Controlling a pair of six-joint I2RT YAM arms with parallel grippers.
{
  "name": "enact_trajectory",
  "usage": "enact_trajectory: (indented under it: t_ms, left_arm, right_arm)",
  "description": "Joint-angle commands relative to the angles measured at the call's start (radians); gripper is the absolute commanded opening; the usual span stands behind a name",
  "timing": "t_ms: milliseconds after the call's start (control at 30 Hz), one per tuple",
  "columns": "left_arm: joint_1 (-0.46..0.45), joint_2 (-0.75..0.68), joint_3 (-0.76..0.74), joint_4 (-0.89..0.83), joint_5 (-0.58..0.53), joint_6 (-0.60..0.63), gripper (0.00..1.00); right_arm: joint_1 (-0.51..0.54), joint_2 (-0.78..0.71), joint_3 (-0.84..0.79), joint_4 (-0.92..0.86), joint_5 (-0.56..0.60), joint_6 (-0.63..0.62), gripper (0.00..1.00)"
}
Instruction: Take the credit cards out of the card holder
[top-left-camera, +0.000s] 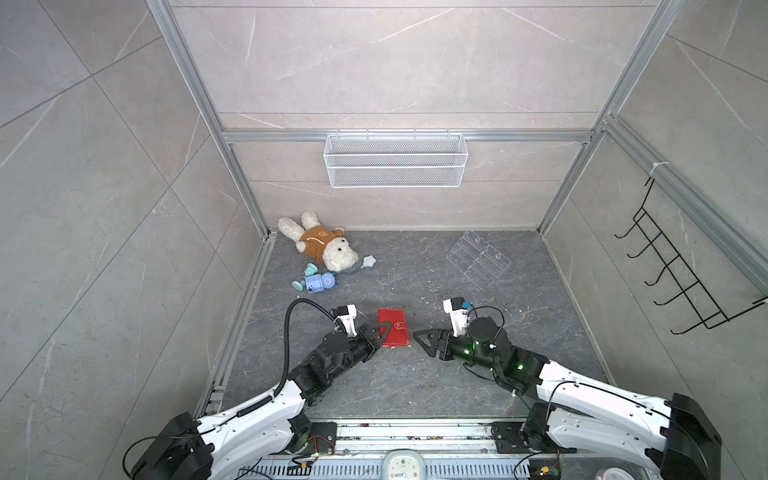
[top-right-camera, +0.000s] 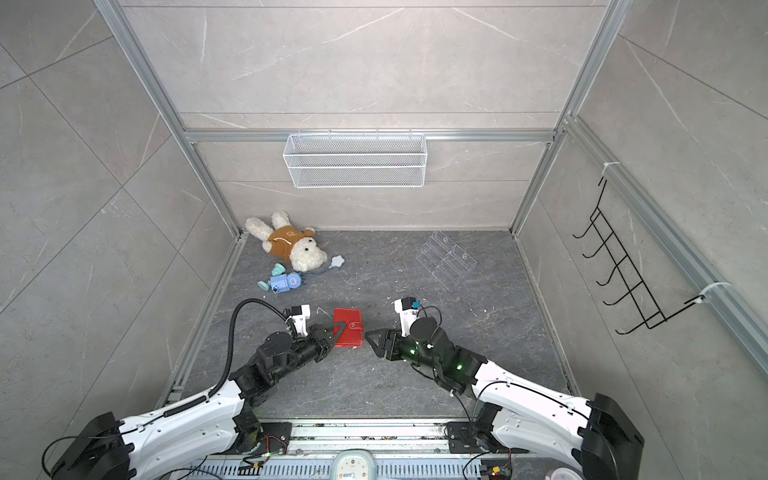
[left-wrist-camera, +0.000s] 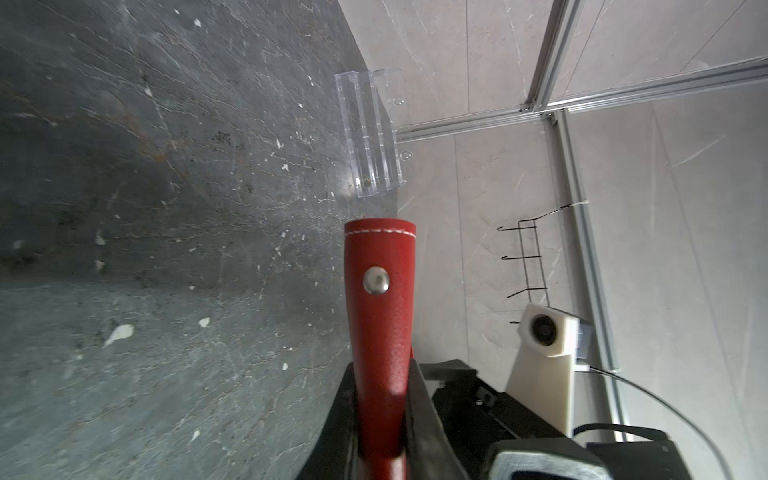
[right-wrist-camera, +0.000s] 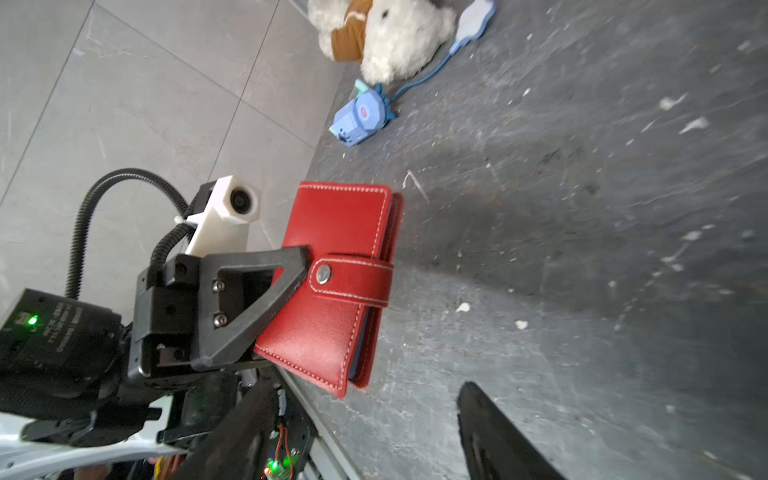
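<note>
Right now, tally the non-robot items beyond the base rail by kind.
Plush toys: 1, white fluffy dog in brown shirt
Plastic toys: 1, blue and teal corded toy
Card holders: 1, red leather-like booklet card holder, snapped shut
Display stands: 1, clear acrylic tiered stand
Wall storage: 2, white wire mesh basket, black wire hook rack
Total: 6

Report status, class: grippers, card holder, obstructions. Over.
Left gripper shut on card holder, strap snapped closed. Right gripper open, beside it, not touching. No credit cards showing. Path between them clear.
</note>
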Motion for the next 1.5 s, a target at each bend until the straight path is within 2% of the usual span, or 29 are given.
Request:
enact_trajectory:
  t_ms: [0,100,200,267,467,700,1133,1333,1467]
  left_arm:
    - [-0.005,-0.043,0.083,-0.146,-0.049,0.177,0.0]
    - [-0.016,-0.04,0.114,-0.215,-0.069,0.251,0.0]
    - [-0.025,-0.021,0.133,-0.243,-0.077,0.3,0.0]
    - [-0.026,-0.009,0.137,-0.25,-0.077,0.307,0.0]
    - [-0.04,0.007,0.148,-0.25,-0.068,0.324,0.0]
    - [-0.049,0.043,0.168,-0.249,-0.049,0.322,0.0]
    - [-0.071,0.088,0.187,-0.229,-0.029,0.325,0.0]
    - [-0.083,0.091,0.186,-0.229,-0.023,0.325,0.0]
    - [-0.092,0.093,0.185,-0.229,-0.022,0.327,0.0]
  right_arm:
    - [0.001,-0.017,0.107,-0.288,0.156,-0.041,0.83]
    - [0.002,0.051,0.207,-0.405,0.156,-0.075,0.86]
    - [0.016,0.134,0.271,-0.429,0.132,-0.107,0.88]
    - [0.04,0.186,0.309,-0.441,0.141,-0.123,0.93]
    - [0.099,0.332,0.398,-0.442,0.179,-0.144,0.93]
    - [0.126,0.425,0.438,-0.41,0.187,-0.178,0.89]
    - [0.13,0.498,0.439,-0.401,0.251,-0.202,0.82]
    - [0.13,0.528,0.442,-0.4,0.299,-0.221,0.74]
    - [0.129,0.554,0.448,-0.404,0.325,-0.233,0.65]
